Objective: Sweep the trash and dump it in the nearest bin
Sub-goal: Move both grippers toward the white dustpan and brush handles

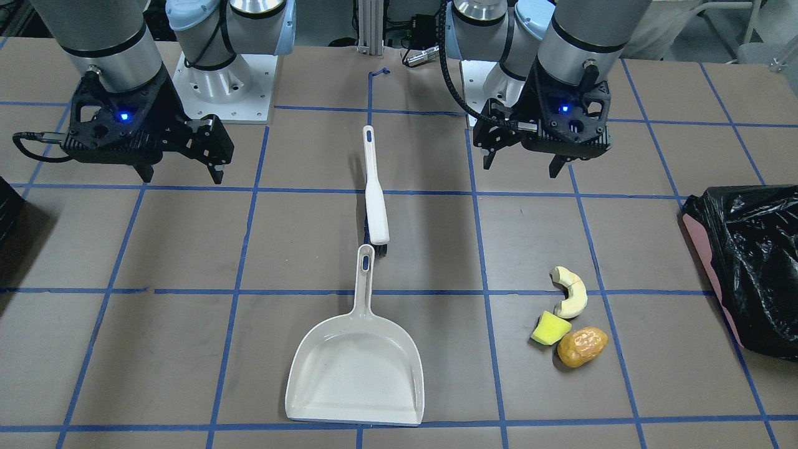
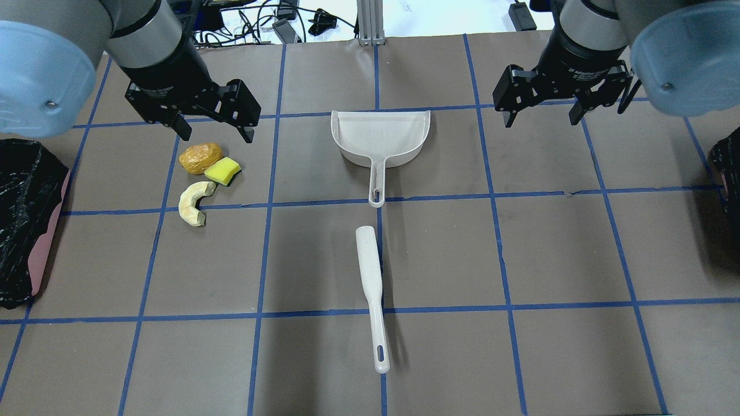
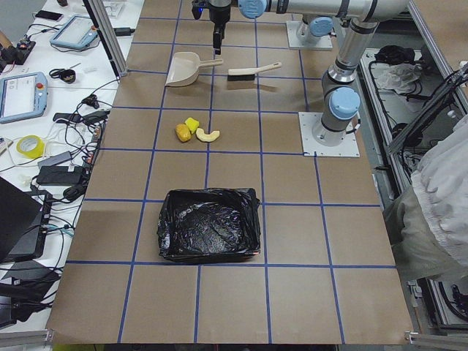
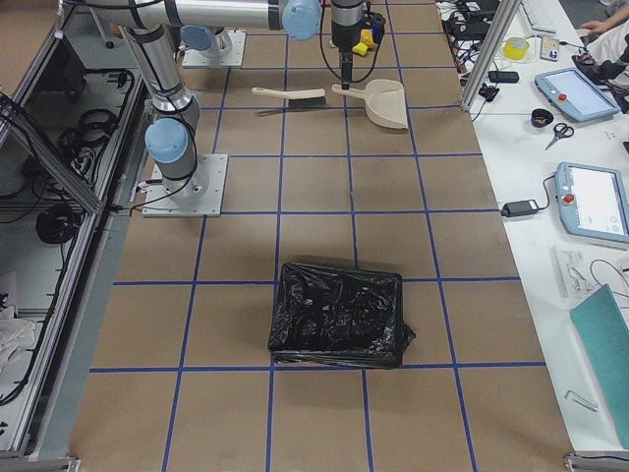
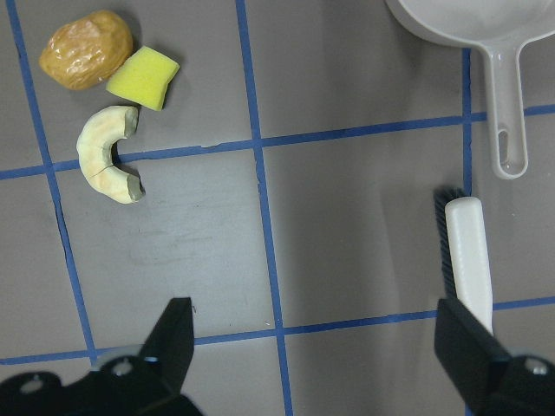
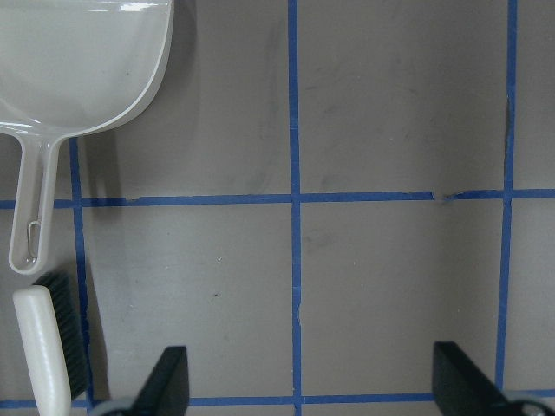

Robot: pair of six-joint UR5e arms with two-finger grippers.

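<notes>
The trash lies in a cluster on the table: a cream crescent slice (image 1: 573, 293) (image 2: 193, 202) (image 5: 104, 156), a yellow-green wedge (image 1: 550, 328) (image 2: 222, 170) (image 5: 143, 78) and an orange-brown lumpy oval (image 1: 581, 347) (image 2: 200, 157) (image 5: 87, 49). The bin (image 1: 748, 262) (image 2: 23, 219) (image 3: 210, 224), pinkish-red with a black bag, stands on the table on my left side. My left gripper (image 1: 522, 167) (image 2: 217, 136) (image 5: 316, 355) hovers open and empty above the table close to the trash. My right gripper (image 1: 182, 176) (image 2: 542, 121) (image 6: 312, 381) hovers open and empty on the other side.
A white dustpan (image 1: 355, 368) (image 2: 381, 136) lies mid-table, handle toward the robot. A white-handled brush (image 1: 376, 193) (image 2: 370, 277) lies in line with it, nearer the robot's base. A second dark container (image 2: 729, 167) (image 4: 339, 315) stands on the table on the right side.
</notes>
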